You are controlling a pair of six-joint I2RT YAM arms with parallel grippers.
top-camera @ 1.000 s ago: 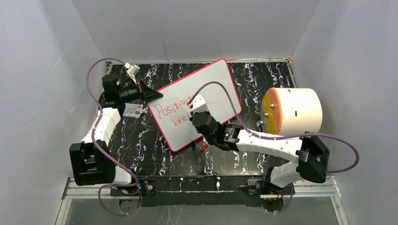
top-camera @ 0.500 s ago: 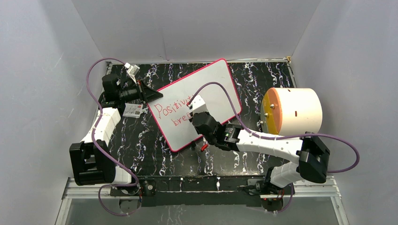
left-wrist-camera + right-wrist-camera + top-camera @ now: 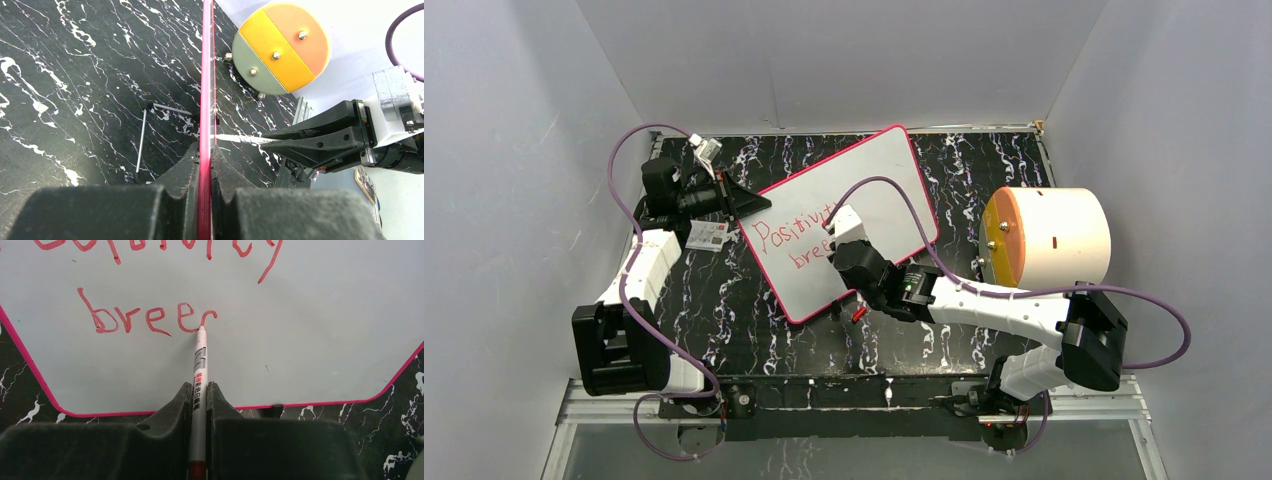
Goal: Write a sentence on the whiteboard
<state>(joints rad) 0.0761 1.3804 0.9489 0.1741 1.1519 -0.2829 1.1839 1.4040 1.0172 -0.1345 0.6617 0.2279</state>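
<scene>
At table [image 3: 724, 320] centre, the whiteboard [image 3: 879, 185] sits askew; my right pincer [image 3: 199, 390] pinches the marker [image 3: 200, 360], tip at 12 o'clock on the sentence [image 3: 145, 319], after "bree"; left pincer [image 3: 205, 150] clamps the board's 9 o'clock edge.

The whiteboard [image 3: 879, 185] is white with a pink-red frame, the sentence [image 3: 792, 240] red, the table [image 3: 724, 300] black with white marbled veins, the marker [image 3: 199, 385] pale grey with red print, the drum [image 3: 1069, 235] white, faced in orange, yellow and grey-green bands.
</scene>
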